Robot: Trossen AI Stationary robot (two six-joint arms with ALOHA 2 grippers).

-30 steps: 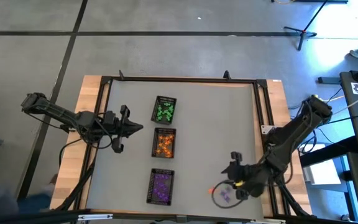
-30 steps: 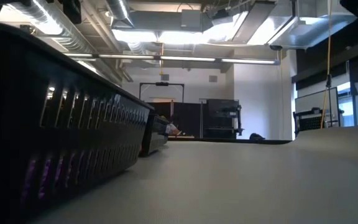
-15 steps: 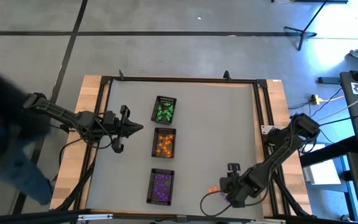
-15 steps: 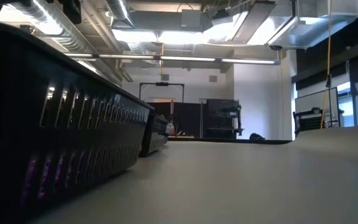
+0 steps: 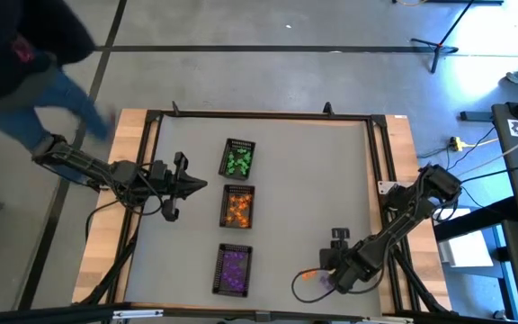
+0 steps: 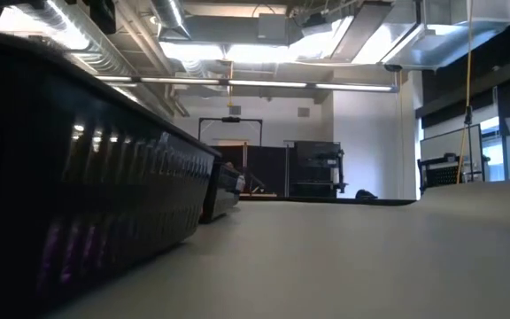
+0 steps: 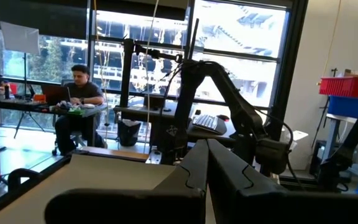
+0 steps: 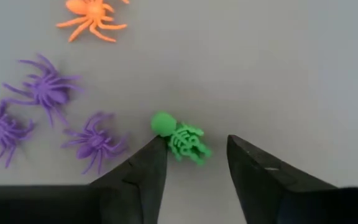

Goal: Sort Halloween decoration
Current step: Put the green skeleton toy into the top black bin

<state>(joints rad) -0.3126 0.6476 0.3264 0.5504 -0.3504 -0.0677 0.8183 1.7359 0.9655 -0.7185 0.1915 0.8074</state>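
- Overhead, the grey table carries three black mesh trays in one column: green trinkets in the far tray, orange trinkets in the middle tray, purple trinkets in the near tray.
- Only this view shows both arms at once. The left gripper waits left of the trays, level with the gap between the green and orange ones, pointing towards them. The right gripper is low at the table's near right, over a few loose pieces.
- A person's leg in blue trousers shows on the floor beyond the table's far left corner.
- The low view gives only a dark tray wall with purple glinting through its slots, bare table and the room behind; neither gripper shows in it.
- The left wrist view shows that gripper's two fingers pressed together with nothing between them, and a person seated at a desk in the room.
- The right wrist view alone resolves the loose pieces: three purple spiders, an orange spider and a green skeleton with a round head, all lying flat on the table.
- The right gripper's fingers stand apart on either side of the skeleton; one fingertip touches it near the head, the other is clear of it.
- No writing can be read.
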